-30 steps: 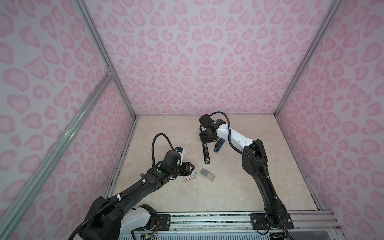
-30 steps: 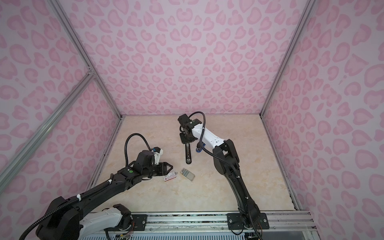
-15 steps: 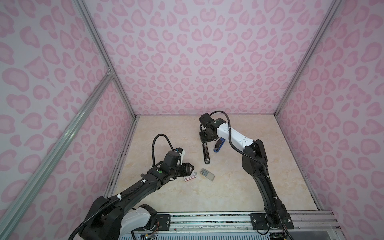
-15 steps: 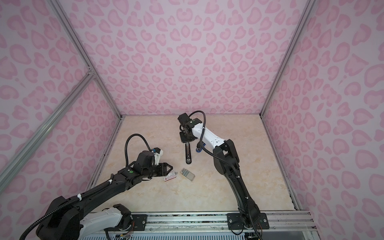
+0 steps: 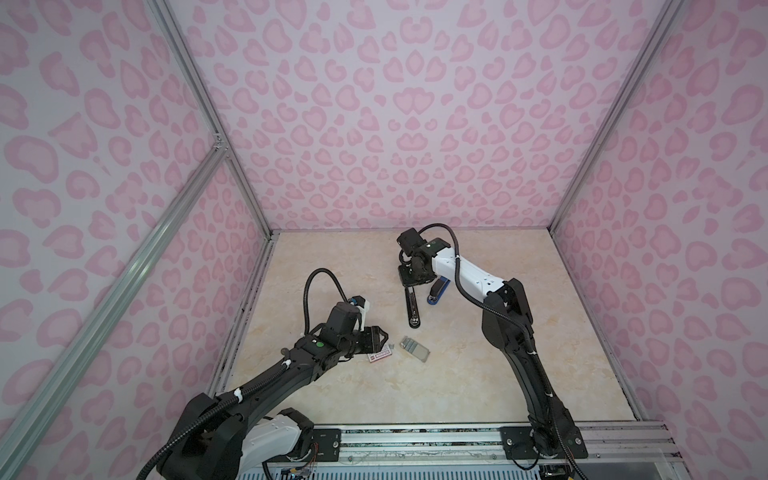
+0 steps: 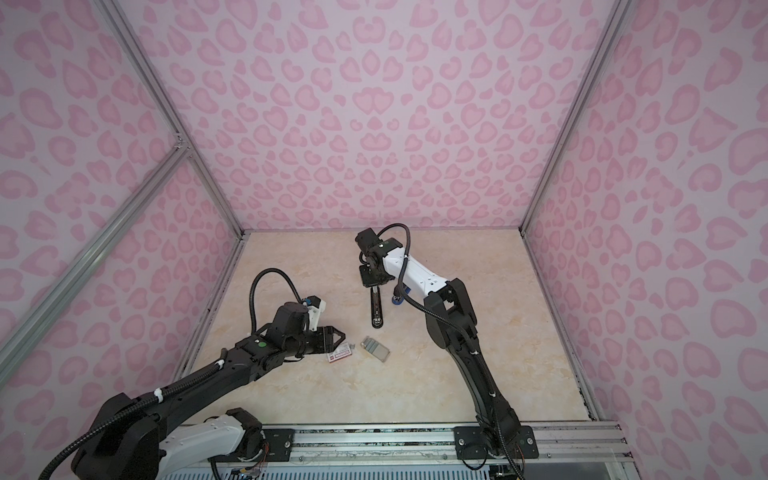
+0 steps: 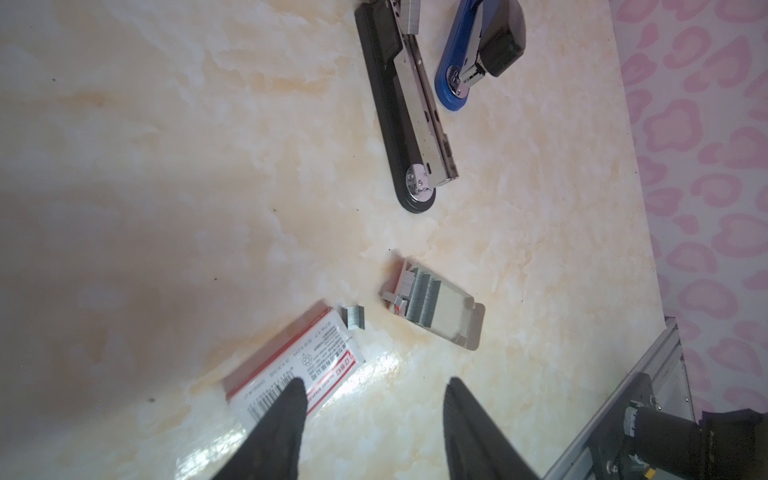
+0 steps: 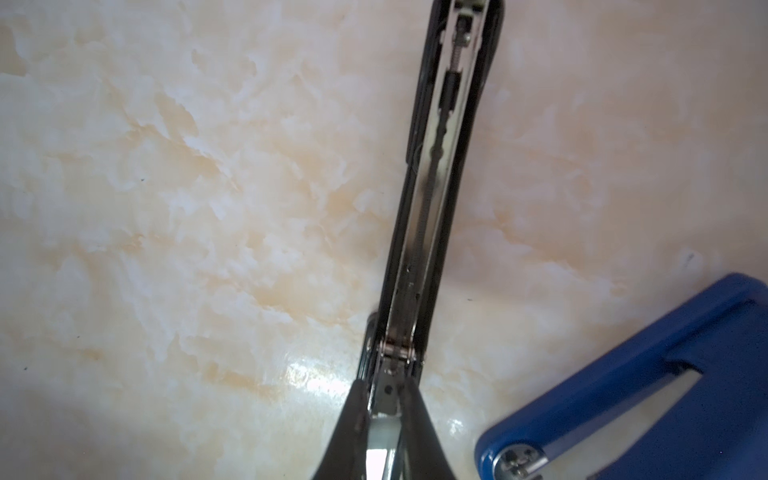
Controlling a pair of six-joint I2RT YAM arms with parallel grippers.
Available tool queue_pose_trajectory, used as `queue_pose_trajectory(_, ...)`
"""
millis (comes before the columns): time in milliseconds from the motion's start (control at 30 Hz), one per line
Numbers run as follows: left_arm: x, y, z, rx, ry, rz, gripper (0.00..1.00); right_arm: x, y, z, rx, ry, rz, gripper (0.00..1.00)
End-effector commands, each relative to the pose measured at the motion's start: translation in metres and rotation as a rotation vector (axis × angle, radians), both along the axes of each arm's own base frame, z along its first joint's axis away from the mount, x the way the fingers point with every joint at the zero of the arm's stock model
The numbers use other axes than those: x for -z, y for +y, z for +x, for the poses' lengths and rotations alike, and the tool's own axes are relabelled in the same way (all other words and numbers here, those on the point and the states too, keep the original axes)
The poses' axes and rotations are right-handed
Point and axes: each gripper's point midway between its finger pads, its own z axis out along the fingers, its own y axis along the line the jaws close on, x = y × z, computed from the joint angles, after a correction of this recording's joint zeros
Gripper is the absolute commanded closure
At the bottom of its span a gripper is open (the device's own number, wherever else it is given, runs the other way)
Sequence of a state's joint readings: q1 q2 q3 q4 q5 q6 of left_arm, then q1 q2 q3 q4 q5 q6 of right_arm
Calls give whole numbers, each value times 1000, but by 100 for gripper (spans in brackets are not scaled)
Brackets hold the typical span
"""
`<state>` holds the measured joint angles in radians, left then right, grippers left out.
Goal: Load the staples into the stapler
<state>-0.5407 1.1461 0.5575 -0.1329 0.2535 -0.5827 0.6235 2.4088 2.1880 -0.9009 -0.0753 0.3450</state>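
The open stapler (image 5: 411, 305) lies lengthwise mid-table. Its far end is under my right gripper (image 8: 384, 387), where a staple strip (image 7: 409, 14) stands between the jaws over the channel, and a second stapler (image 5: 437, 290) lies just to its right, apart from it. In front of the open stapler's near end sits the tray (image 7: 463, 328) with the staples (image 7: 419, 297) in it. The box sleeve (image 5: 380, 355) lies left of the tray, with a small loose clump of staples (image 7: 354, 318) between the two and my left gripper (image 7: 374, 382) at the sleeve's left end.

High top views overlook everything; close wrist views share the black stapler (image 7: 409, 112).
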Motion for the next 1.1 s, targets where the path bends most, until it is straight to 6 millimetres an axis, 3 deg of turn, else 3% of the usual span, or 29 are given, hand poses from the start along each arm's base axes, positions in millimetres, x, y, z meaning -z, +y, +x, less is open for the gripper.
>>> queue_pose_trajectory(0,1,1,1,-11,-4,2,44,12,-4,-4,9,27,-30,86)
queue_pose_trajectory(733,2,1,2,-10,-1,5,44,-7,-11,-3,82,-71,-32,87)
queue_pose_trajectory(1067,2,1,1,-9,2,8,44,-6,-8,-4,102,-89,-31,87)
